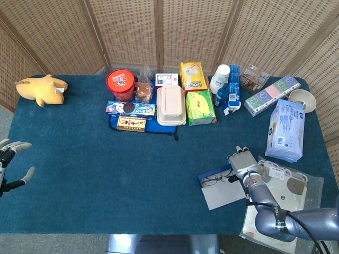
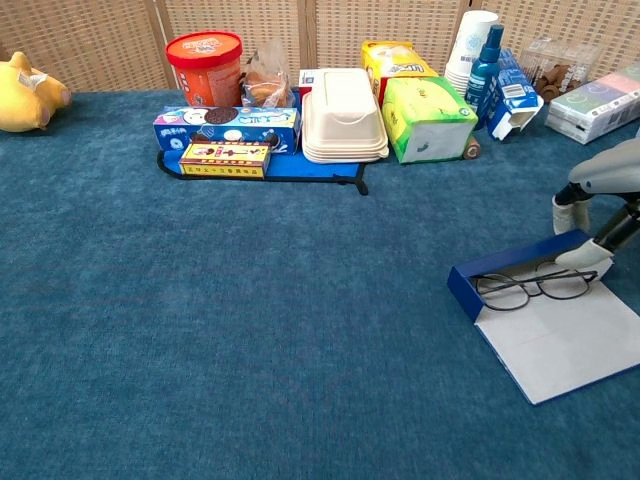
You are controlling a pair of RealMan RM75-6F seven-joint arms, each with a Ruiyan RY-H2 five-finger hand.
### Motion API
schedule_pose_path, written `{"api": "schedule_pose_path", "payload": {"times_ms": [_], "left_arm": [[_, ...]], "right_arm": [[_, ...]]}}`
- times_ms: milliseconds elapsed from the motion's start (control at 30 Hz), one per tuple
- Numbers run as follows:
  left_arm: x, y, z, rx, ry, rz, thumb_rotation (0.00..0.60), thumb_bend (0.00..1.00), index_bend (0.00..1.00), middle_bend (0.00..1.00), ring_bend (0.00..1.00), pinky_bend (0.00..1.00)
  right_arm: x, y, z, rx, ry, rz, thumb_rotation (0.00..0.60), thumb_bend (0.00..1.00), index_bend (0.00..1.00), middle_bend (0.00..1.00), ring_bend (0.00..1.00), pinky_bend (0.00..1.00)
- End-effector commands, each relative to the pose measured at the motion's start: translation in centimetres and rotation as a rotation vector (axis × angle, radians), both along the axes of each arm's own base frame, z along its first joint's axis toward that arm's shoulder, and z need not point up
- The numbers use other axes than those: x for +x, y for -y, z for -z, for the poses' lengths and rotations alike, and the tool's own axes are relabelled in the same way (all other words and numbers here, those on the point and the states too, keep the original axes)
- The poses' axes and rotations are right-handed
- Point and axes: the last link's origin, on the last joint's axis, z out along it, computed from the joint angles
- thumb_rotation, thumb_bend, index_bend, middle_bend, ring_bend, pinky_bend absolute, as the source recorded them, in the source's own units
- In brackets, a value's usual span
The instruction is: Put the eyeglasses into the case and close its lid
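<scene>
The blue eyeglass case (image 2: pixel 466 287) lies open on the table's right side, its grey lid (image 2: pixel 565 342) flat on the cloth toward me. The black eyeglasses (image 2: pixel 530 288) lie in the case, partly over the lid's hinge edge. My right hand (image 2: pixel 592 222) is at the case's right end, and a fingertip (image 2: pixel 585 258) touches the case beside the glasses; it grips nothing. The head view shows the same case (image 1: pixel 211 173), eyeglasses (image 1: pixel 214 179), lid (image 1: pixel 223 194) and right hand (image 1: pixel 243 163). My left hand (image 1: pixel 9 165) hovers with its fingers apart at the far left edge.
A row of boxes, a white clamshell container (image 1: pixel 170 105), a red tub (image 1: pixel 121 83) and bottles stands along the back. A yellow plush toy (image 1: pixel 41 89) lies back left. A plastic bag (image 1: pixel 283 190) lies just right of the case, a blue packet (image 1: pixel 286 129) behind it.
</scene>
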Motion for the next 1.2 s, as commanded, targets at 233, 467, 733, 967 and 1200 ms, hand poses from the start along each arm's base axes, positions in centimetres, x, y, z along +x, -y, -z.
{"api": "schedule_pose_path", "payload": {"times_ms": [233, 467, 733, 967, 1200], "left_arm": [[0.0, -0.2, 0.2, -0.005, 0.003, 0.005, 0.6, 0.31, 0.23, 0.28, 0.19, 0.07], [0.0, -0.3, 0.4, -0.01, 0.005, 0.006, 0.6, 0.31, 0.23, 0.28, 0.19, 0.07], [0.0, -0.2, 0.3, -0.011, 0.005, 0.007, 0.6, 0.31, 0.23, 0.28, 0.19, 0.07], [-0.1, -0.2, 0.5, -0.016, 0.013, 0.006, 0.6, 0.31, 0.23, 0.28, 0.19, 0.07], [0.0, -0.3, 0.6, -0.021, 0.016, 0.013, 0.6, 0.31, 0.23, 0.28, 0.19, 0.07]], "right_arm": [[-0.2, -1.1, -0.6, -0.004, -0.001, 0.014, 0.241, 0.28, 0.27, 0.3, 0.05, 0.14], [-0.5, -2.4, -0.9, 0.006, 0.006, 0.025, 0.23, 0.28, 0.27, 0.3, 0.05, 0.14], [-0.1, -3.5, -0.8, 0.027, 0.014, 0.014, 0.229, 0.28, 0.27, 0.3, 0.05, 0.15], [0.0, -4.2, -0.8, 0.038, 0.015, 0.02, 0.227, 0.28, 0.28, 0.3, 0.05, 0.15], [0.8, -4.0, -1.2, 0.018, 0.043, -0.014, 0.228, 0.28, 0.28, 0.3, 0.05, 0.15]]}}
